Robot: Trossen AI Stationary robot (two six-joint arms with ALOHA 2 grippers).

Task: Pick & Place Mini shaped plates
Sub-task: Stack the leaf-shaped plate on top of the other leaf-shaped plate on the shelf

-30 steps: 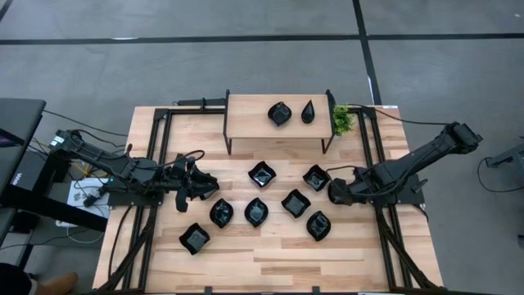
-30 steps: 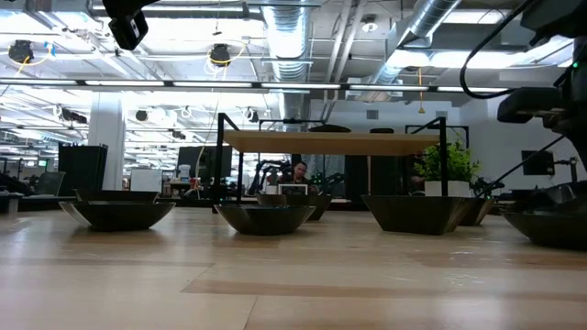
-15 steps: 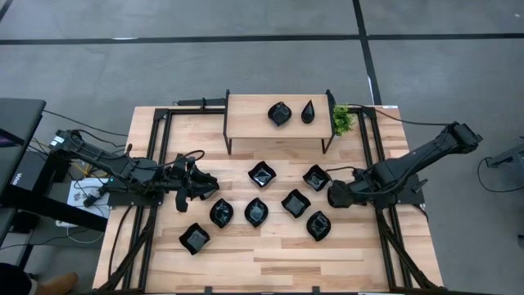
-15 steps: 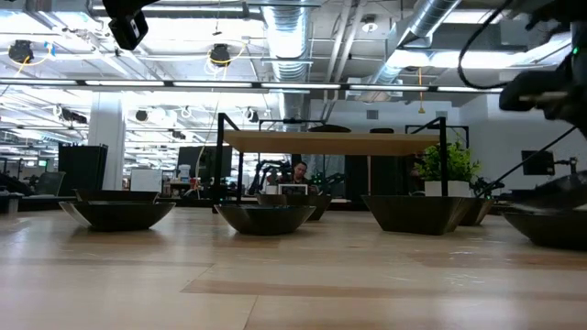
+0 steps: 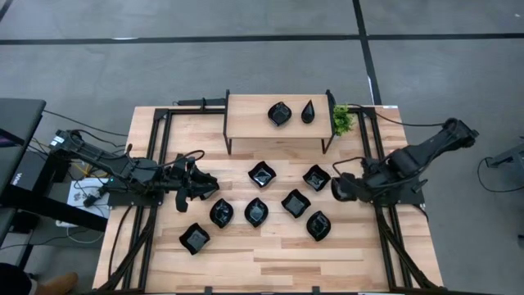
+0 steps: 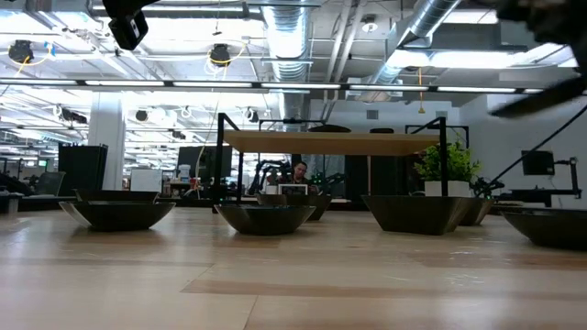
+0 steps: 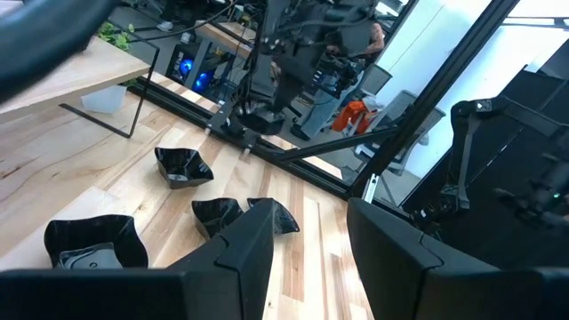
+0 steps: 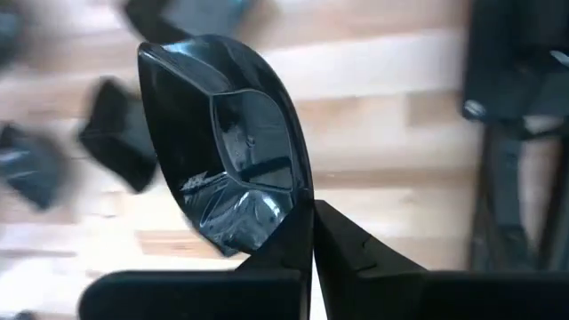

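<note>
Seven glossy black mini plates (image 5: 264, 212) sit mid-frame on pale wood, two more on the shelf (image 5: 250, 118) above. The right gripper (image 8: 311, 233) pinches another plate (image 8: 233, 142) by its rim; the left gripper (image 7: 308, 233) stands with jaws apart.

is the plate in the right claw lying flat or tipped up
Tipped up. In the right wrist view the plate stands on edge, its hollow facing the camera, its rim pinched in the shut right claw.

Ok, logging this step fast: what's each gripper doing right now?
Left gripper: open, holding nothing, at the table's left side.
Right gripper: shut on a mini shaped plate, lifted at the table's right side.
</note>
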